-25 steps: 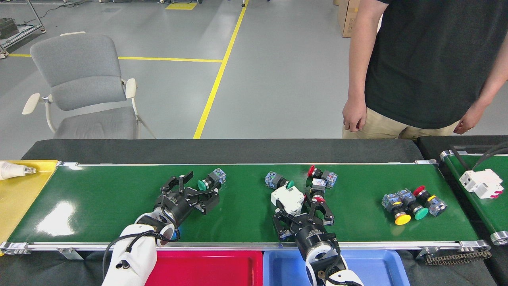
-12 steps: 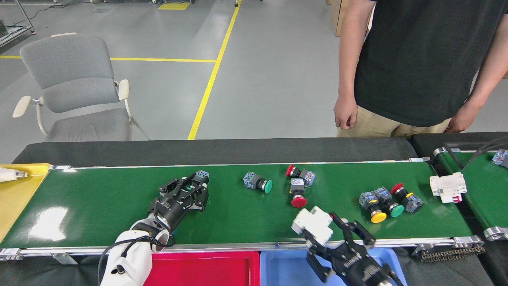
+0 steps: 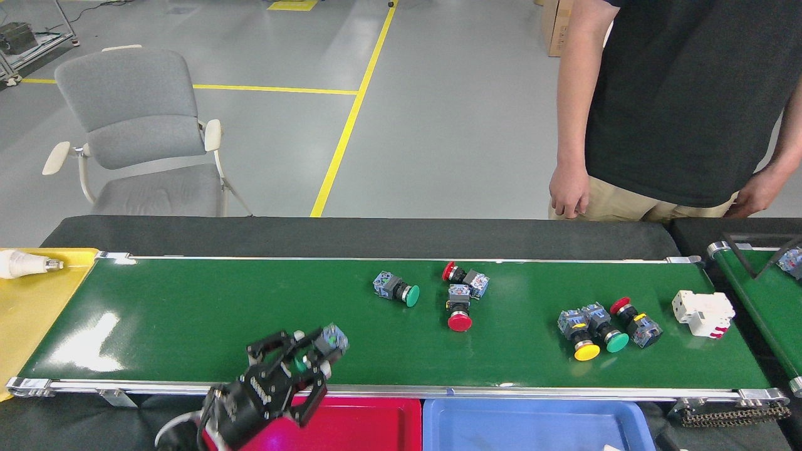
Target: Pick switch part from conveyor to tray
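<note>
Now the left gripper has its fingers clamped on a green-capped switch and has pulled back from mid-belt to the lower left, over the conveyor rail, just above the red tray. Release should follow. The right gripper has left the frame.

**Around the line**

A grey chair stands on the floor beyond the belt, beside yellow floor lines. A person in a black shirt stands at the far right. A yellow tray holds a white bulb. A blue tray sits near.
</note>
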Available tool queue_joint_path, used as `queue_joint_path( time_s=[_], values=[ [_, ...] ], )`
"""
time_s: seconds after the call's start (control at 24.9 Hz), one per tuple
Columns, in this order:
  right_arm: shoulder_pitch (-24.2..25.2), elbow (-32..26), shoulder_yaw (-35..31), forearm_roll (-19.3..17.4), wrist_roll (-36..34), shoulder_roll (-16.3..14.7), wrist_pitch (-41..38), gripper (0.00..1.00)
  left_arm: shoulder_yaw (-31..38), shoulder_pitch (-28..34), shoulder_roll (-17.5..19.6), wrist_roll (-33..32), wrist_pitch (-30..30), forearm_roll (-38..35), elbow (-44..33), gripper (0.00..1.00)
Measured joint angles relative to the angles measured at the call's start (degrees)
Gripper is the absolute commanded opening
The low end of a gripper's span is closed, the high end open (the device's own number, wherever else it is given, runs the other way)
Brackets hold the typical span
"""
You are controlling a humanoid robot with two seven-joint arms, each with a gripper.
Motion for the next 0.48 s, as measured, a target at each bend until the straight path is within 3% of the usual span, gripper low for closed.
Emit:
queue_joint_path(
  time_s=[0.24, 0.48],
  values=[
    [-4.55, -0.23, 0.40, 5.52, 2.87, 0.83, 10.37, 0.99, 3.44, 1.10, -0.78, -0.23, -0.22, 0.06, -1.32, 1.00],
    [-9.41, 0.17, 10.47, 7.58, 4.43, -0.12, 11.72, 0.99, 16.59, 2.01, -1.43, -0.30, 15.07, 0.42, 0.70, 1.00]
  ],
)
